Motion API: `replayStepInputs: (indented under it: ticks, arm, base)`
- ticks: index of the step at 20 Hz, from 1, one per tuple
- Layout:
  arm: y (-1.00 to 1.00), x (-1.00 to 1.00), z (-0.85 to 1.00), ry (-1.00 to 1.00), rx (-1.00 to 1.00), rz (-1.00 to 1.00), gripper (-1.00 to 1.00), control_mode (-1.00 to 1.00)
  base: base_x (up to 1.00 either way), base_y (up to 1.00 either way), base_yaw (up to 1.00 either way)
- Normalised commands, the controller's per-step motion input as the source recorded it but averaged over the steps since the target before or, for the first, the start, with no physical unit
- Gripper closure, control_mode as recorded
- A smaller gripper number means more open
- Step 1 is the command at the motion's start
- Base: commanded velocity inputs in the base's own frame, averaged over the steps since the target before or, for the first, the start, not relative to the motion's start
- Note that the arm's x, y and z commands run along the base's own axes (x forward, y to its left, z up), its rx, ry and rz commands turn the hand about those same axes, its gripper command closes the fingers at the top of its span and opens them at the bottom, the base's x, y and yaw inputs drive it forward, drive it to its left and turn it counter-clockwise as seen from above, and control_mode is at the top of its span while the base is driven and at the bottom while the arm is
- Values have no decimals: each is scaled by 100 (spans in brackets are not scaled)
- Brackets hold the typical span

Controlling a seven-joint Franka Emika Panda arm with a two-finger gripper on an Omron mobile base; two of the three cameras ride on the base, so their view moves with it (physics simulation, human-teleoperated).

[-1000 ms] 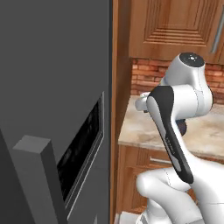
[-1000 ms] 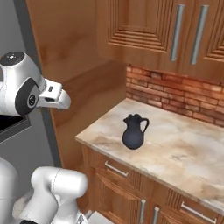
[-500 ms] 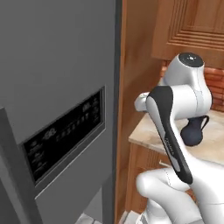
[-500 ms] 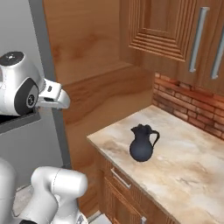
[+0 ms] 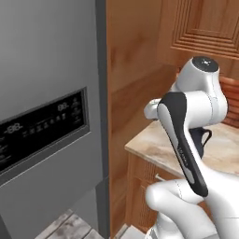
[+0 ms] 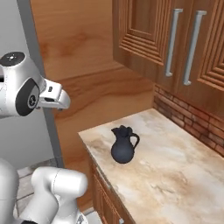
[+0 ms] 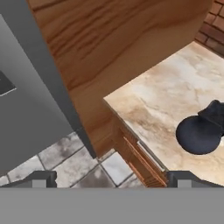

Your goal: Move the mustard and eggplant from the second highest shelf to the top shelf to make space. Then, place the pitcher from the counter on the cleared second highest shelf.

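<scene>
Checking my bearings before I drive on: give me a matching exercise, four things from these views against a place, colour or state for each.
Things:
1. pitcher
2. fridge door
3. end effector
4. brick wall

Descriptions:
A. open, holding nothing
B. red, behind the counter under the upper cabinets
C. grey, shut, with a dark display panel
D. dark, upright on the marbled counter

Pairs: 1-D, 2-C, 3-A, 4-B

Dark pitcher (image 6: 124, 145) upright on the beige marbled counter (image 6: 183, 175); handle right.
</scene>
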Motion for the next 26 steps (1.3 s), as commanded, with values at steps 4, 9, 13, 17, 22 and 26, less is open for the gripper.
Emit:
replayStepInputs:
  ticks: [4,9,13,17,22,26]
  arm:
    - [0,0,0,0,0,0,-100,100]
    - [0,0,0,0,0,0,-100,100]
    - [0,0,0,0,0,0,-100,100]
    - [0,0,0,0,0,0,-100,100]
    - [0,0,0,0,0,0,-100,100]
    - [0,0,0,0,0,0,-100,100]
  base:
    - [0,-62,21]
    - [0,-43,18]
    - [-12,-51,16]
    - [-25,-53,14]
    - [-31,-48,12]
    - [-31,-38,11]
